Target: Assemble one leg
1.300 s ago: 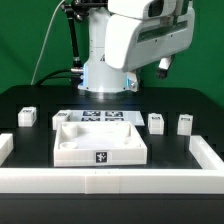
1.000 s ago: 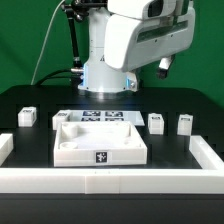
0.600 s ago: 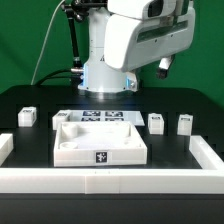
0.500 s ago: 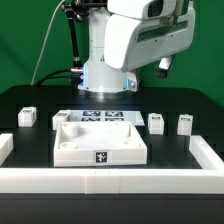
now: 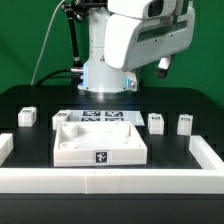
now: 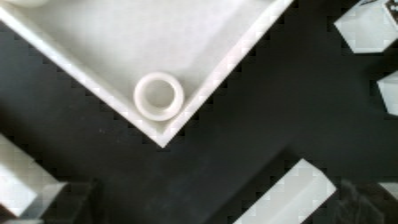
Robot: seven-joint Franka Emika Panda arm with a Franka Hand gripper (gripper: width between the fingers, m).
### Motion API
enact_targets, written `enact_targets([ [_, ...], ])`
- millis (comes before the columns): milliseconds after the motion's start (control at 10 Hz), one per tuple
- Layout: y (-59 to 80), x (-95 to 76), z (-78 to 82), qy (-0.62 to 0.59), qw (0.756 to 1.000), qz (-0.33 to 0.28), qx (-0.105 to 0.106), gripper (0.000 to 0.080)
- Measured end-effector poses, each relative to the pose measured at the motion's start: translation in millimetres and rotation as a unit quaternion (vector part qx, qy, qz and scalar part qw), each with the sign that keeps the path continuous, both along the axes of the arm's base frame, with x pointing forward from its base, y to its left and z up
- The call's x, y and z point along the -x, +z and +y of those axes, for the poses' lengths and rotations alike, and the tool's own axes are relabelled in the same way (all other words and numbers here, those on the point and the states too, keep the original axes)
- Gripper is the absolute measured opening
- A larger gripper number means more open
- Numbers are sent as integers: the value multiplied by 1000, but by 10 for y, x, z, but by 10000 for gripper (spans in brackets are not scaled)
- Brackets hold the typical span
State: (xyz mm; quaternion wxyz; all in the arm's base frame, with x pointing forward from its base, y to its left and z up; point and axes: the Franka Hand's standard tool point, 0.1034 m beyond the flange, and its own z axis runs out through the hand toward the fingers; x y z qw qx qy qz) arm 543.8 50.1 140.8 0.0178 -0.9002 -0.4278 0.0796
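Observation:
Small white legs with marker tags stand on the black table, two left of the tray (image 5: 28, 117) (image 5: 63, 118) and two right of it (image 5: 156, 122) (image 5: 185, 124). The large white tray-like piece (image 5: 100, 147) lies in the middle. The arm's white body hangs high above it, and a finger shows below the white body in the exterior view. In the wrist view my gripper (image 6: 214, 206) is open and empty, with dark fingers (image 6: 64, 204) at the picture's edges. It is well above a tray corner with its round socket (image 6: 159, 96). An end of the white fence (image 6: 295, 190) lies close by.
The marker board (image 5: 101, 117) lies just behind the tray. A low white fence (image 5: 120, 180) runs along the front and both sides of the table. The robot base (image 5: 105, 75) stands at the back. More white blocks (image 6: 386, 92) show at the wrist view's edge.

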Motion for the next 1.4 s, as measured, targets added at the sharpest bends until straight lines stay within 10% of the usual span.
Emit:
enact_targets([
  [500, -310, 269, -400, 143, 987, -70, -26, 649],
  [1000, -352, 306, -414, 136, 989, -60, -26, 649],
  [1400, -570, 551, -604, 349, 935, -51, -41, 649],
])
